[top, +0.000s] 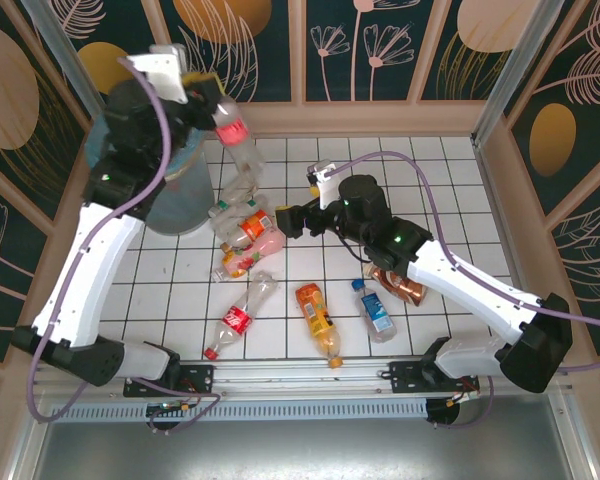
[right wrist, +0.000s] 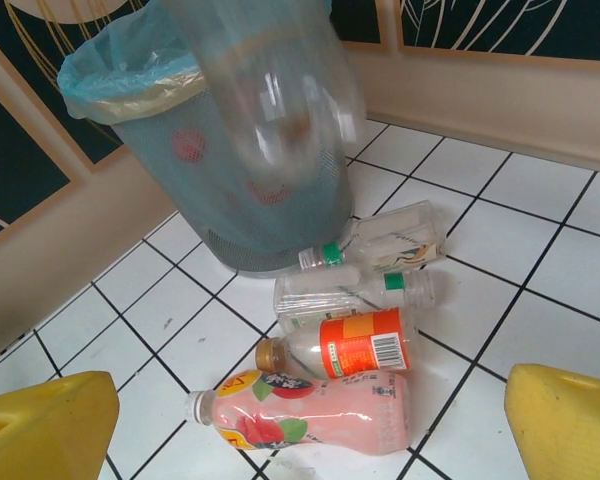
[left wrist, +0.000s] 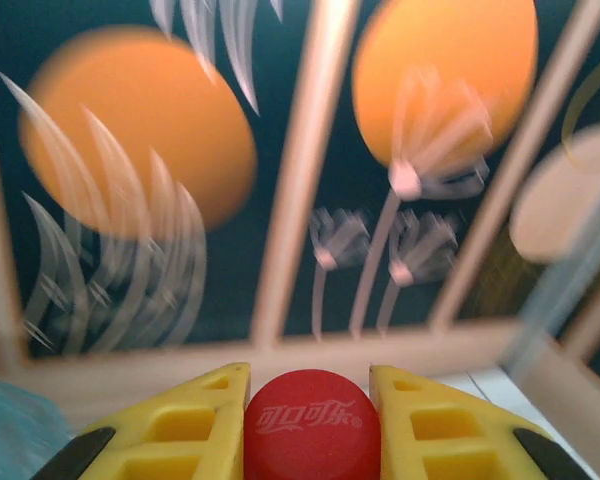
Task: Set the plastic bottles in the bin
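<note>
My left gripper (top: pixel 208 100) is raised over the table's back left, shut on the red cap (left wrist: pixel 310 425) of a red-labelled clear bottle (top: pixel 232 130) that hangs slanting beside the bin (top: pixel 180 195). That bottle's clear body (right wrist: pixel 270 100) shows blurred in front of the grey, blue-lined bin (right wrist: pixel 230 190). My right gripper (top: pixel 285 220) is open and holds nothing. It hovers over a pile of bottles at the bin's foot: a pink one (right wrist: pixel 310 415), an orange-labelled one (right wrist: pixel 355 342) and two clear green-capped ones (right wrist: pixel 350 290).
Nearer the front lie a red-labelled bottle (top: pixel 238 318), an orange bottle (top: pixel 318 315), a blue-labelled bottle (top: pixel 376 310) and a brown one (top: pixel 400 285) under the right arm. Wooden walls (top: pixel 380 118) enclose the white tiled floor (top: pixel 440 190).
</note>
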Available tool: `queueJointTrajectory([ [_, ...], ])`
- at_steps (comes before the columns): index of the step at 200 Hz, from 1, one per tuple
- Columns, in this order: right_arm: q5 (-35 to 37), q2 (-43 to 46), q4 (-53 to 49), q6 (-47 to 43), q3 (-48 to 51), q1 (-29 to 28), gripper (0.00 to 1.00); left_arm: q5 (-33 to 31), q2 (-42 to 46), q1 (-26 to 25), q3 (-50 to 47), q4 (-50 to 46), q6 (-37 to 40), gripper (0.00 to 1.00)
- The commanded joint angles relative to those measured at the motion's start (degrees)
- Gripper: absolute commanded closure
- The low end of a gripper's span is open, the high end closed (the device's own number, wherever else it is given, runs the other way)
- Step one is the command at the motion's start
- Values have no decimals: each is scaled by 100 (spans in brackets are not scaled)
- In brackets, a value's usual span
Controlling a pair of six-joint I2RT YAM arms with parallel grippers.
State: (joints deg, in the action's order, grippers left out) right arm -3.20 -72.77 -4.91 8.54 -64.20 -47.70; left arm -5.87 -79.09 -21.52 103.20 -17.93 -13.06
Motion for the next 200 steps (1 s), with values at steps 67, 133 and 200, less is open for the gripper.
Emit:
queueJointTrajectory([
  [67,2,44,328,-221,57,16,1,-1355,-540,1908,305,1282,708,100],
  [133,-67,100,334,-128,196,8,1,-923,-1014,2616,-810,2104,505,100],
  [200,-58,141,341,21,338,7,1,-461,-921,2961,-2138,2871,400,64],
])
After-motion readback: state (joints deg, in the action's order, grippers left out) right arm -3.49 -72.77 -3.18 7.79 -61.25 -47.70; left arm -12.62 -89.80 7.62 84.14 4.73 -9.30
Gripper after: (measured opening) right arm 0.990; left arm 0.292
